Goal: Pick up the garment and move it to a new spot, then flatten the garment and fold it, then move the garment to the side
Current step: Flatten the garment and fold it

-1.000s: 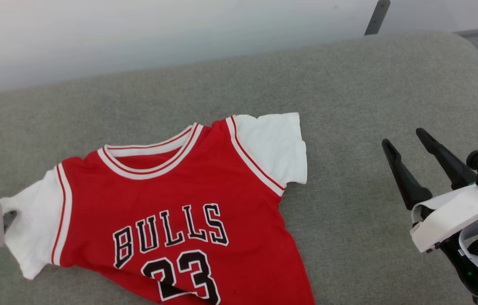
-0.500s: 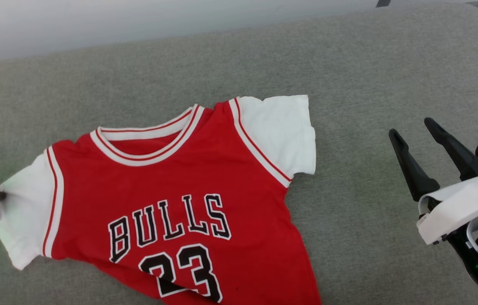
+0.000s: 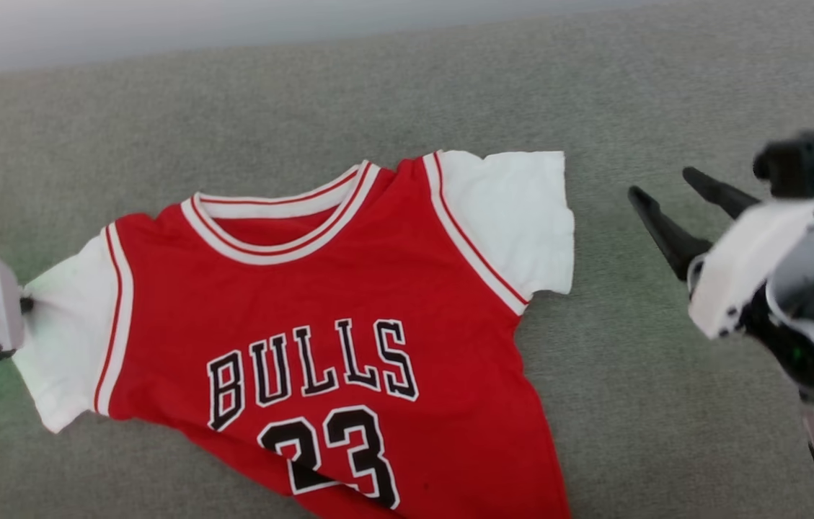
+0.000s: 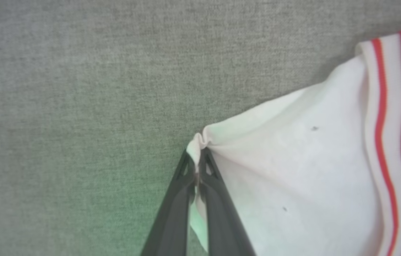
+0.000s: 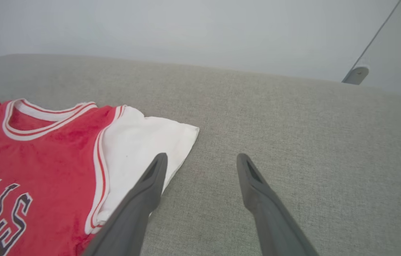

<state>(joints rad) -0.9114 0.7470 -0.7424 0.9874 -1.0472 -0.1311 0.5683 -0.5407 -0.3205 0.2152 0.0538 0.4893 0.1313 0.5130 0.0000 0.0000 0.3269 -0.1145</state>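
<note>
A grey fabric worktop runs back to a pale wall. The garment lies on it front up (lettering showing). The left gripper pinches the edge of the white sleeve on the robot's left. The right gripper, spread, hovers just beside the other sleeve.

We're seeing a soft matt cloth jersey with smooth printed lettering on a coarse grey woven cushion, and the right gripper shows matt dark plastic fingers and a glossy white shell.
</note>
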